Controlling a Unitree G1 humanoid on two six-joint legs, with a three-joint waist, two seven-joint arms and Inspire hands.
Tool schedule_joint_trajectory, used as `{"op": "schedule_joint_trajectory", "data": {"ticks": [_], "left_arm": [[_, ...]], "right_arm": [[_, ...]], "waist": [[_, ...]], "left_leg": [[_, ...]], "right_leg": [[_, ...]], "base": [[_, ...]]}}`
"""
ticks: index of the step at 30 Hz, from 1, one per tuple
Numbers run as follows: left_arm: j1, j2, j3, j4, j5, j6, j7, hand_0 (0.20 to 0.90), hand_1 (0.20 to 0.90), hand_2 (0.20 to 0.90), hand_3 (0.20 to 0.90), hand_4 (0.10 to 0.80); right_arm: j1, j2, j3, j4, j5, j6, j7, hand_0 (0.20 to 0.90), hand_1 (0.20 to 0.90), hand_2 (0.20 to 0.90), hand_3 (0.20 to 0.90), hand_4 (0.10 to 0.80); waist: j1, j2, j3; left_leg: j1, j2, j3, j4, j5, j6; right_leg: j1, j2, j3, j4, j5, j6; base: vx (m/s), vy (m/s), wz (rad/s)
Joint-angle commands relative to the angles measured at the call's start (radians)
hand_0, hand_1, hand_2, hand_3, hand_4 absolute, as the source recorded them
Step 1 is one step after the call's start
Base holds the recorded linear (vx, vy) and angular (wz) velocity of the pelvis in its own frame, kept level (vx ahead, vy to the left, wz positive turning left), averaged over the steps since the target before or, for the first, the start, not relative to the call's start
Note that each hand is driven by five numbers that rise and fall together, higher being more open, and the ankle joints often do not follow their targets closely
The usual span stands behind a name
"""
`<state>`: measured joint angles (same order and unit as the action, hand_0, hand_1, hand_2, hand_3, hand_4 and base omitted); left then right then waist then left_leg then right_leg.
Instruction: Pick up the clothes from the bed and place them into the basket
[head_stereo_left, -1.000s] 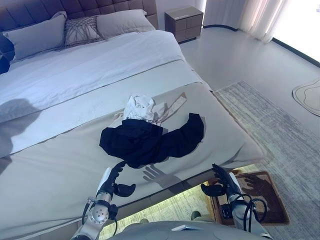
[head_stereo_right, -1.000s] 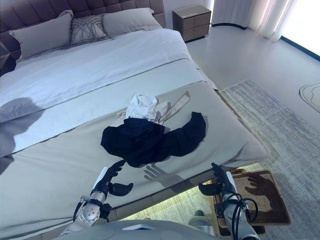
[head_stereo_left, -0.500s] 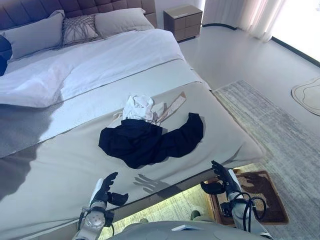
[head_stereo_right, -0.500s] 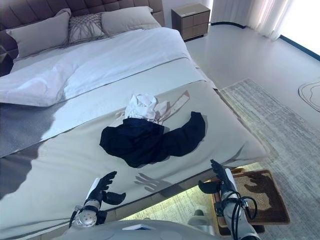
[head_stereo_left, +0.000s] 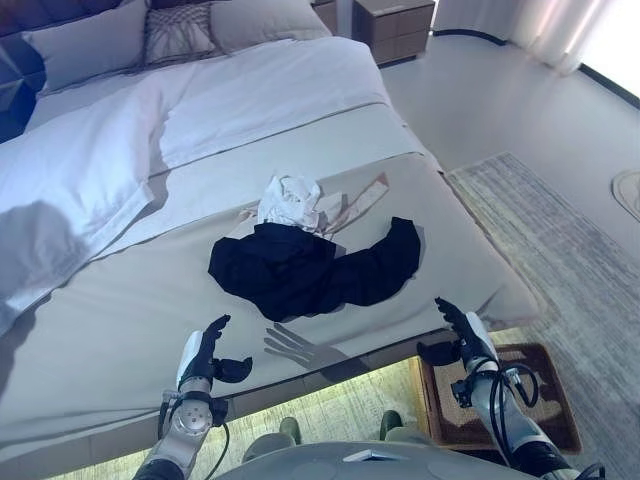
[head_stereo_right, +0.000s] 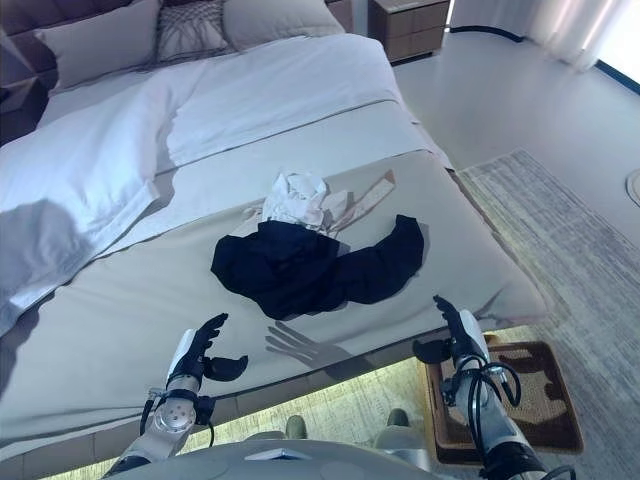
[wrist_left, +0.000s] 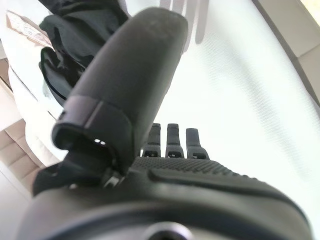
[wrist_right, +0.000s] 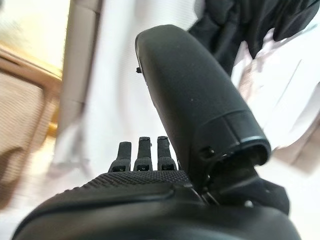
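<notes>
Left eye view shows the basket (head_stereo_left: 500, 395) on the floor by the bed's (head_stereo_left: 120, 330) near corner, nothing visible inside it, while the black garment (head_stereo_left: 310, 272) and white garment (head_stereo_left: 290, 200) lie touching mid-bed, well apart from it. The left hand (head_stereo_left: 203, 357) hovers over the bed's near edge and the right hand (head_stereo_left: 462, 338) above it too, beside the basket, both spread wide and holding nothing. The wrist views add only the dark cloth (wrist_left: 75, 30) past each thumb (wrist_right: 195, 95); pillows (head_stereo_left: 90, 40), a nightstand (head_stereo_left: 397, 20) and a rug (head_stereo_left: 580, 270) surround.
</notes>
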<state>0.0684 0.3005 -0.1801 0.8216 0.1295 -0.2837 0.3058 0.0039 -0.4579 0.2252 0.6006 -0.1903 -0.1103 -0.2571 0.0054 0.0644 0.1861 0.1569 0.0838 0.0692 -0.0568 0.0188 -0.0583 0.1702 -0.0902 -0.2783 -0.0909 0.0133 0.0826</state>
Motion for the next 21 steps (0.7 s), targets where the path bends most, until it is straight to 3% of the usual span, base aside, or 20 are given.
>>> {"op": "schedule_joint_trajectory", "data": {"ticks": [1, 6, 12, 18, 21], "left_arm": [[-0.038, 0.105, 0.017, -0.103, 0.052, -0.04, 0.053, 0.9, 0.9, 0.9, 0.9, 0.8], [-0.023, 0.144, 0.01, -0.152, 0.072, -0.027, 0.0, 0.9, 0.9, 0.9, 0.9, 0.8], [-0.099, 0.183, -0.04, -0.207, 0.036, -0.09, 0.059, 0.9, 0.9, 0.9, 0.9, 0.8], [-0.103, 0.219, -0.05, -0.251, 0.044, -0.096, 0.09, 0.9, 0.9, 0.9, 0.9, 0.8], [-0.11, 0.236, -0.061, -0.304, 0.043, -0.135, 0.135, 0.9, 0.9, 0.9, 0.9, 0.8]], "right_arm": [[-0.151, -0.033, 0.03, -0.126, -0.043, -0.048, -0.023, 0.9, 0.9, 0.9, 0.9, 0.8], [-0.255, -0.106, 0.037, -0.172, -0.102, 0.001, -0.023, 0.9, 0.9, 0.9, 0.9, 0.8], [-0.538, -0.188, 0.103, -0.12, -0.097, 0.135, -0.037, 0.9, 0.9, 0.9, 0.9, 0.8], [-0.734, -0.184, 0.179, -0.033, -0.072, 0.163, -0.054, 0.9, 0.9, 0.9, 0.9, 0.8], [-0.8, -0.186, 0.206, -0.006, -0.074, 0.178, -0.059, 0.9, 0.9, 0.9, 0.9, 0.8]], "waist": [[0.045, -0.059, -0.04], [0.1, -0.055, -0.026], [0.169, -0.031, 0.067], [0.242, -0.012, 0.181], [0.262, 0.0, 0.223]], "left_leg": [[-0.052, -0.087, 0.009, 0.078, -0.105, 0.035], [-0.1, -0.089, -0.035, 0.124, -0.101, 0.027], [-0.278, -0.11, -0.095, 0.289, -0.105, 0.015], [-0.431, -0.122, -0.102, 0.468, -0.146, 0.032], [-0.515, -0.145, -0.096, 0.574, -0.174, 0.05]], "right_leg": [[-0.055, 0.033, 0.029, 0.182, -0.149, -0.037], [-0.086, 0.025, -0.009, 0.26, -0.186, -0.056], [-0.219, -0.024, -0.059, 0.416, -0.218, -0.097], [-0.373, -0.078, -0.094, 0.67, -0.281, -0.131], [-0.453, -0.102, -0.102, 0.793, -0.314, -0.151]], "base": [[0.051, -0.022, 0.2], [0.047, -0.001, 0.31], [-0.146, 0.048, 0.38], [-0.087, -0.002, 0.29], [-0.039, 0.028, 0.24]]}}
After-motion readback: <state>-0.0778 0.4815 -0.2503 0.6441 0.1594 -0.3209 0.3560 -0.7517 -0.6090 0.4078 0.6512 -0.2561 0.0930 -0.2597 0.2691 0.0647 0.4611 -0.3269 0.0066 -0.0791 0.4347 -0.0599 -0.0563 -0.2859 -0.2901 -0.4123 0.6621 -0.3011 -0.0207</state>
